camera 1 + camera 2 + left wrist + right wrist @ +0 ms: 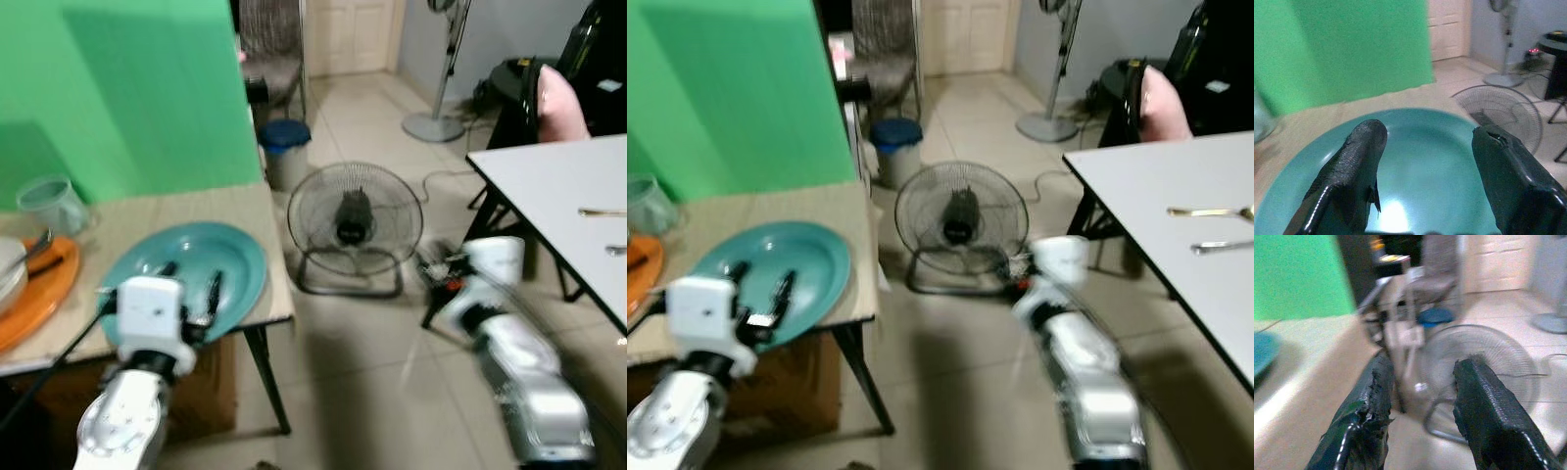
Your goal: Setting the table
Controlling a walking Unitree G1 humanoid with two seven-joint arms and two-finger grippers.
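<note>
The left gripper (191, 290) reaches over the near edge of a teal plate (235, 253), its two black fingers (1354, 166) spread well apart above the plate's bowl and holding nothing; in the left wrist view the plate's glossy surface shows between them. The plate lies on a tan table (147, 217) at the left, near its right edge, in front of a green screen (137, 88). Farther left on the same table stands a clear cup (54, 204), and at the left border an orange tray (44, 284) carries a white dish (10, 269) with a utensil lying across it.

The right gripper (1422, 401) is held over the tiled floor between the two tables, its fingers parted and empty; past them the right wrist view shows a floor fan (355, 223) and a blue-lidded bin (285, 137) beyond it. A white table (1176, 206) stands at the right, with a gold spoon (1213, 211) and a silver utensil (1221, 247) lying on it toward its right side. A pedestal fan (438, 98) stands far back on the floor
</note>
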